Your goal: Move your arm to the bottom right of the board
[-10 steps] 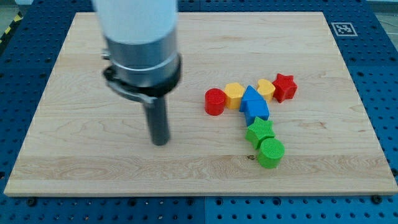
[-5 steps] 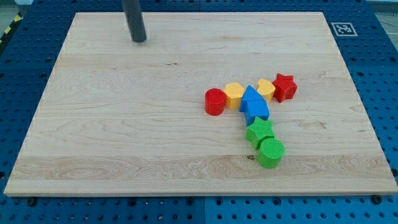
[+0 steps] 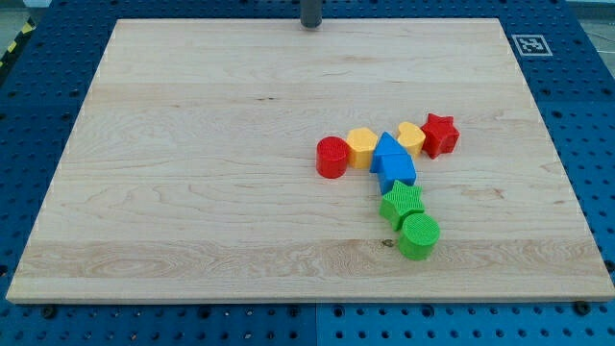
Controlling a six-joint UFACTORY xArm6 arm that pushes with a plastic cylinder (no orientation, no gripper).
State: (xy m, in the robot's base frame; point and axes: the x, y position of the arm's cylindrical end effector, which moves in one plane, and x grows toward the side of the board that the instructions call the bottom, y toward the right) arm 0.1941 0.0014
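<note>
Tip [image 3: 310,25] of my rod is at the top edge of the frame, near the middle, well apart from all blocks; there are no jaws, so nothing is held. Wooden board [image 3: 192,192] looks hard and smooth, so I judge sliding easy. Its bottom-right corner lies beyond the green cylinder [image 3: 418,236] and green star [image 3: 402,202].

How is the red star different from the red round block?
Shape: the red star has points, while the red round block is a smooth-sided cylinder with a flat round top. Place: the red star sits at the view's right end of the row, touching a yellow block; the red round block sits at the left end, beside the other yellow block. Both are red and similar in size.
</note>
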